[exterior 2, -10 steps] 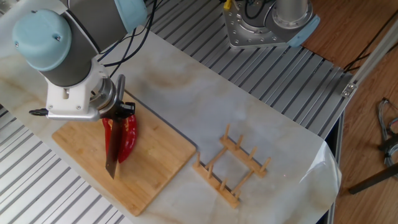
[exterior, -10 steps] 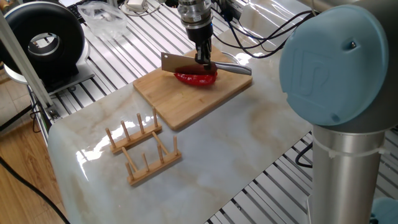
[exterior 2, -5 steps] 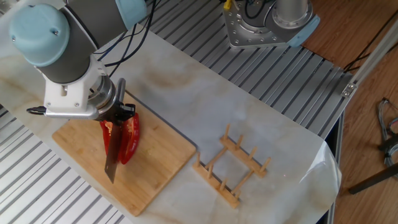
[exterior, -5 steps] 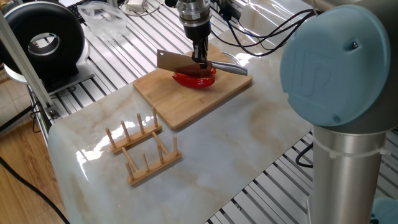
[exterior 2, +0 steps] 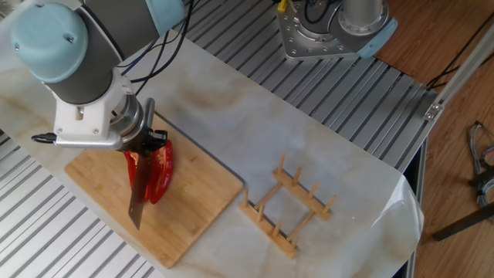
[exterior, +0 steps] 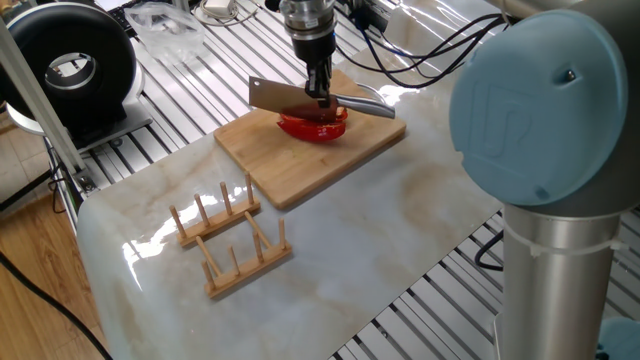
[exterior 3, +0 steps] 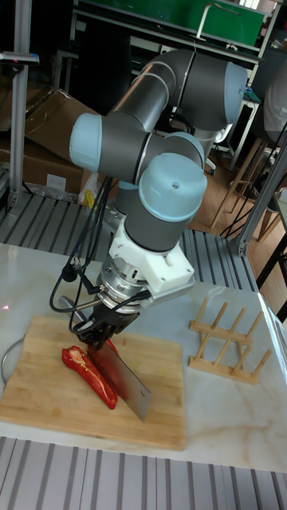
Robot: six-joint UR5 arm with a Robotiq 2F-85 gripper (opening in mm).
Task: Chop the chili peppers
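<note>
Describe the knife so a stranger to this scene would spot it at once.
Find the wooden cutting board on the marble table, on the side away from the small wooden peg rack. Over it the gripper holds the cleaver by the top of its blade, next to the metal handle. Its broad, flat rectangular steel blade is down between the pieces of red chili pepper, the only metal tool there.

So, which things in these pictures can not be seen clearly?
- The hand: its fingers merge with the dark gripper body in the tall fixed view.
- The chili peppers: the cleaver covers the cut line in both fixed views.
- The cutting board: its left end is cut off in the tall fixed view.
</note>
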